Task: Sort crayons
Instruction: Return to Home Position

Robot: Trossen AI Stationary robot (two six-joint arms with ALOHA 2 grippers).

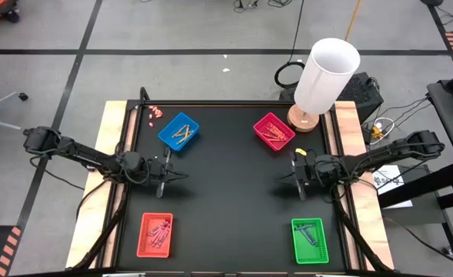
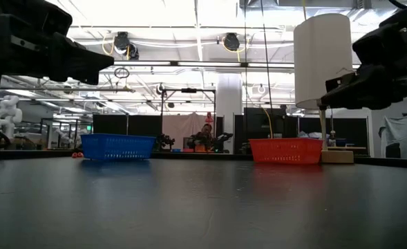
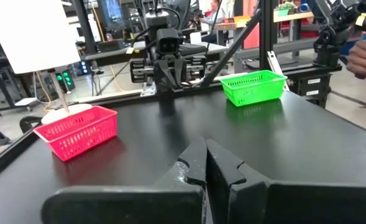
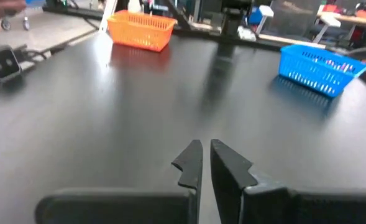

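Observation:
The crayons lie inside four trays on the black table: yellowish ones (image 1: 182, 132) in the blue tray (image 1: 169, 138) at the far left, some in the magenta tray (image 1: 286, 138) at the far right, some in the red tray (image 1: 144, 238) at the near left, and some in the green tray (image 1: 320, 250) at the near right. My left gripper (image 1: 183, 175) hovers at mid-left, shut and holding nothing, pointing level toward the table's middle. My right gripper (image 1: 281, 178) faces it from mid-right, slightly open and holding nothing. Both sets of fingers (image 3: 205, 158) (image 4: 205, 158) are clear of the table.
A white cylinder (image 1: 326, 75) on a round wooden base (image 1: 304, 119) stands at the far right corner. Tiny pink-red bits (image 1: 155, 112) lie by the far left corner. Bare black tabletop (image 1: 230, 200) lies between the grippers. A person's hand (image 3: 364, 57) shows beyond the table.

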